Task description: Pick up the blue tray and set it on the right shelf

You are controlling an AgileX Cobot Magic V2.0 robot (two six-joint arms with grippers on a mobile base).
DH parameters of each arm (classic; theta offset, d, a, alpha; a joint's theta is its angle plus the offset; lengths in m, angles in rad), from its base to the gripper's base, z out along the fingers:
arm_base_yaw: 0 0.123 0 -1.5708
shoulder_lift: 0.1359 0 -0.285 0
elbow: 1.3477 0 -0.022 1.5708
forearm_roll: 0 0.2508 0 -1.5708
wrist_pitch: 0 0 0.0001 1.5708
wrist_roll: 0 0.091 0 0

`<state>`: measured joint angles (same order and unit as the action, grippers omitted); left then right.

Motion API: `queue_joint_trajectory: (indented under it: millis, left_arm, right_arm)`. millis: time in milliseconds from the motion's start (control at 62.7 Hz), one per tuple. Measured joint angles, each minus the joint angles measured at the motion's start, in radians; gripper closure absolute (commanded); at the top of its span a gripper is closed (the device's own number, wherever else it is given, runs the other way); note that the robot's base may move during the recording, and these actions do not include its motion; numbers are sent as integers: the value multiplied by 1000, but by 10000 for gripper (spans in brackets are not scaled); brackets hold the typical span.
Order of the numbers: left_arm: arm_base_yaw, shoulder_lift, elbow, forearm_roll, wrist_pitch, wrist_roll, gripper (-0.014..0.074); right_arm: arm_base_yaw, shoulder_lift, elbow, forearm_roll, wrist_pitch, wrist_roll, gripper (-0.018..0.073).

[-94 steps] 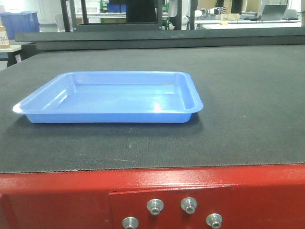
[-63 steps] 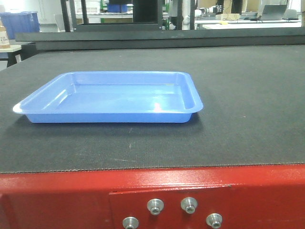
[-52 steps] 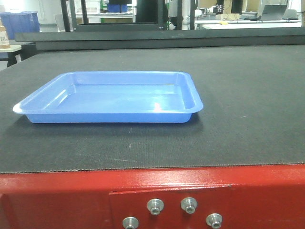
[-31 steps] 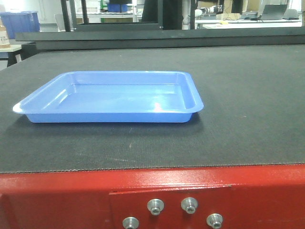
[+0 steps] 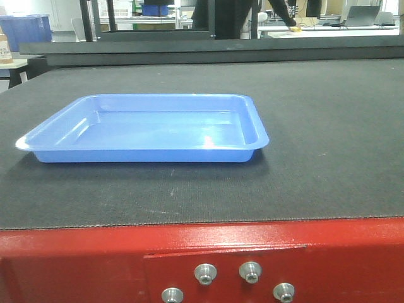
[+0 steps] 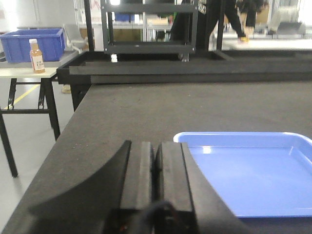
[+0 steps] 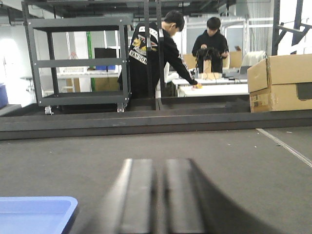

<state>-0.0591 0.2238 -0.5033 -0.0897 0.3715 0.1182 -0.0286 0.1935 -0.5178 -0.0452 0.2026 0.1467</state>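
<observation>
The blue tray (image 5: 151,129) lies flat and empty on the black mat (image 5: 315,126), left of centre. In the left wrist view my left gripper (image 6: 155,144) is shut and empty, high over the mat just left of the tray's near left corner (image 6: 248,170). In the right wrist view my right gripper (image 7: 160,163) looks partly open and empty, blurred, to the right of the tray's corner (image 7: 29,214) and apart from it. Neither gripper shows in the front view. The stainless steel right shelf is out of view.
The mat sits on a red-framed table (image 5: 202,252) with bolts on its front edge. A raised black ledge (image 5: 208,47) runs along the far side. Beyond it stand a dark shelving cart (image 7: 80,63), two people (image 7: 156,53), cardboard boxes (image 7: 280,83) and a dark-blue bin (image 6: 34,44).
The tray and the table have not moved. A person in black behind the table has moved to the right and reaches over a far desk.
</observation>
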Motion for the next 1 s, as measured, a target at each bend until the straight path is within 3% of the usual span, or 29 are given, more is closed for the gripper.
queue_joint_trajectory:
  millis: [96,223,367,430,622,797,1004]
  left_arm:
    - [0,146,-142,7,101,0,363]
    - [-13,320,-264,3,175,0,207]
    - [-89,474,-338,-8,207,2,204]
    - [-121,551,-399,-10,275,6,204]
    - [-139,800,-622,-19,473,9,204]
    - [-139,1004,-806,-19,563,1,205]
    - [-139,1218,-931,3,635,-60,208]
  right_arm:
    - [0,130,-82,0,20,0,-10]
    - [38,291,-164,2,45,0,-62]
    - [177,466,-302,24,102,0,-62]
    - [271,552,-391,29,174,0,-62]
    - [443,844,-658,37,448,0,-62]
    - [452,1127,-856,45,672,39,-62]
    - [414,1361,-988,45,755,133,-62]
